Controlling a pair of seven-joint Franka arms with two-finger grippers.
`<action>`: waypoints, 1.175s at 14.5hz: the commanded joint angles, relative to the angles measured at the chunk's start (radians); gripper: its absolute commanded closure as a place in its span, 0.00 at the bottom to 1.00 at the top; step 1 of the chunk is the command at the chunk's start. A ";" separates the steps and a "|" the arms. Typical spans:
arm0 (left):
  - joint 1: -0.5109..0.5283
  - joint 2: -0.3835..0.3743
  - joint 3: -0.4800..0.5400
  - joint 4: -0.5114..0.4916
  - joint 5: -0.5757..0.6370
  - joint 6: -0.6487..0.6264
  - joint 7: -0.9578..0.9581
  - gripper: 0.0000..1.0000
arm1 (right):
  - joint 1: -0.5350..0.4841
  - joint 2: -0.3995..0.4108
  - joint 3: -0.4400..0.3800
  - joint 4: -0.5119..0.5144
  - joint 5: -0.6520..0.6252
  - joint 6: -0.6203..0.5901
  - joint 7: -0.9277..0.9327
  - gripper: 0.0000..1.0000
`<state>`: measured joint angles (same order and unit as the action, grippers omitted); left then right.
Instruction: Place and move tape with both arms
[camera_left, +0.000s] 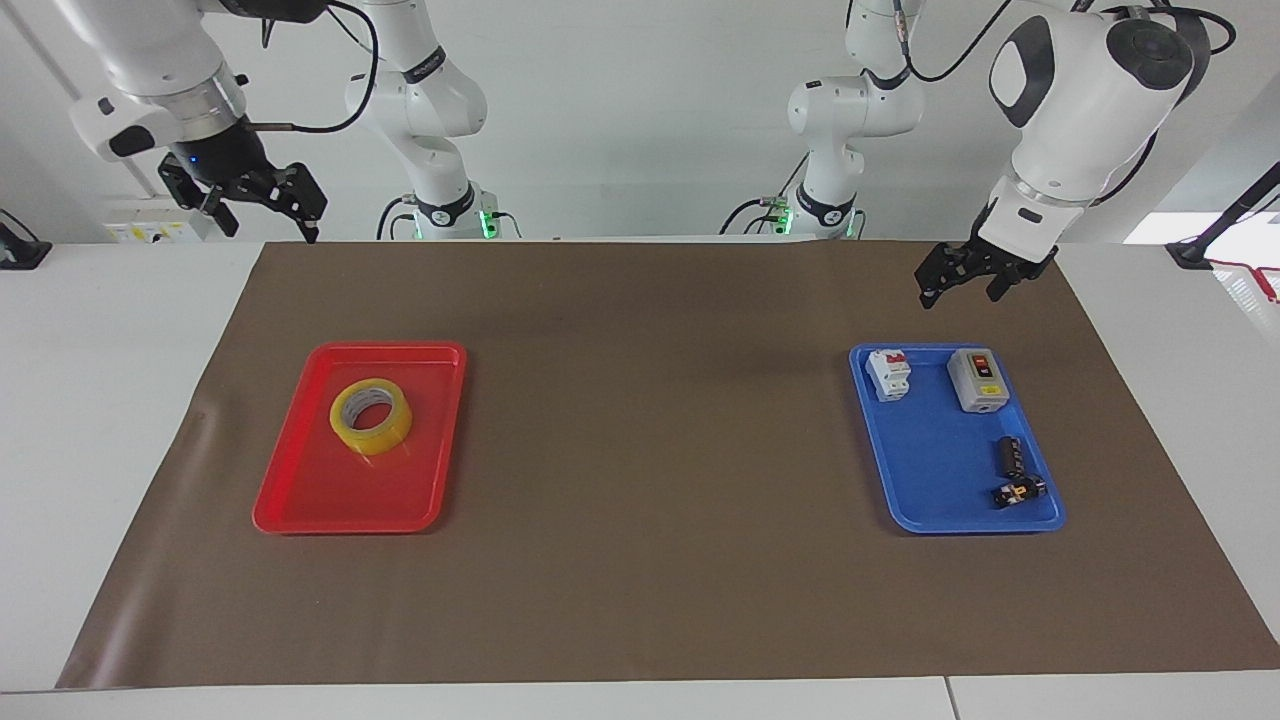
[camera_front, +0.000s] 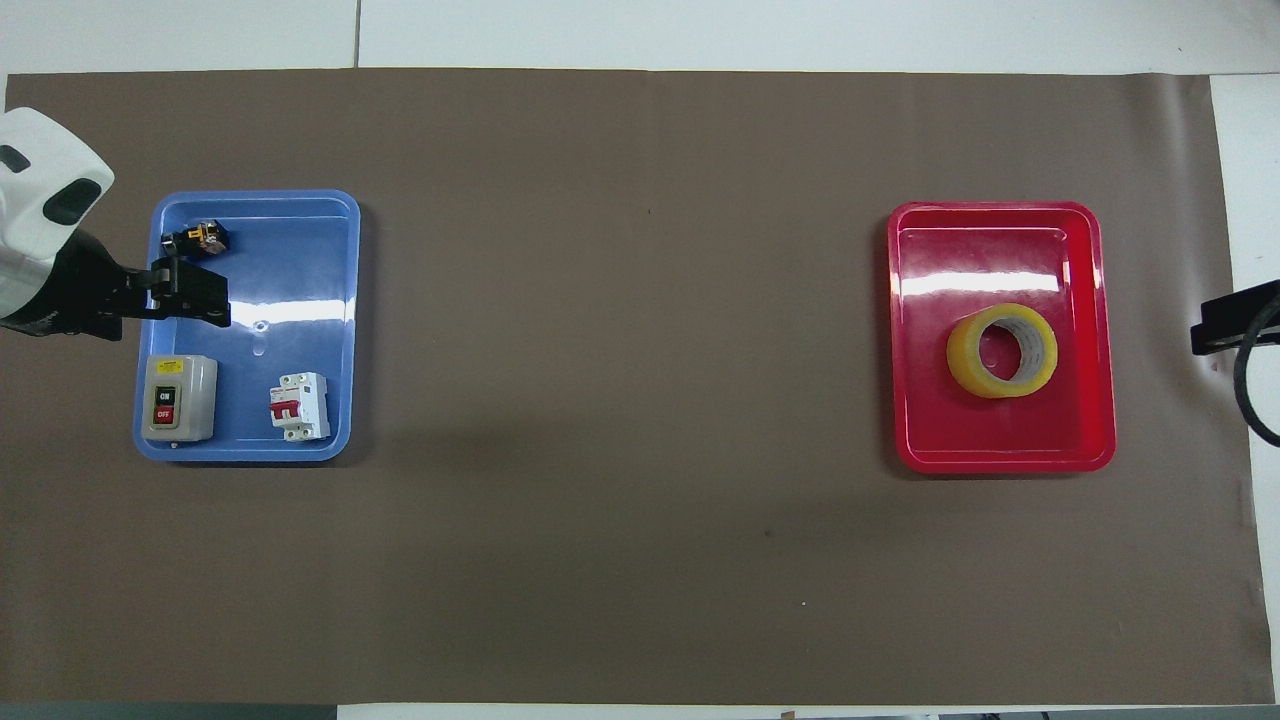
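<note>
Overhead view: "ON"/"OFF" switch box (camera_front: 175, 398).

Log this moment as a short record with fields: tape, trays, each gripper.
tape: yellow roll lying flat in the red tray, nothing touching it
red tray: toward the right arm's end of the table
blue tray: toward the left arm's end; holds a circuit breaker, a switch box and two small black parts
right gripper: open, raised, clear of the red tray
left gripper: open, waiting in the air near the blue tray

A translucent yellow ring-shaped roll of packing tape (camera_left: 371, 416) (camera_front: 1002, 350) (pale grey-white core) lies flat in a red plastic tray (camera_left: 330, 500) (camera_front: 1000, 455).
</note>
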<state>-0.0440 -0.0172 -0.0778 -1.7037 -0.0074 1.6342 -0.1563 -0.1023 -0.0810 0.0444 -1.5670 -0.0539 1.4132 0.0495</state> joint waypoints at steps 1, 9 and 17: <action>0.007 -0.020 0.003 -0.020 -0.025 0.016 0.012 0.00 | 0.007 -0.052 0.002 -0.133 0.002 0.073 0.073 0.00; 0.007 -0.018 0.003 -0.020 -0.025 0.015 0.011 0.00 | 0.009 0.047 0.008 -0.005 -0.006 0.029 0.078 0.00; 0.007 -0.018 0.003 -0.020 -0.025 0.015 0.011 0.00 | 0.009 0.043 0.022 -0.018 -0.007 0.036 0.073 0.00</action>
<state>-0.0440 -0.0172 -0.0778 -1.7037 -0.0075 1.6342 -0.1563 -0.0914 -0.0437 0.0591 -1.5987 -0.0612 1.4640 0.1087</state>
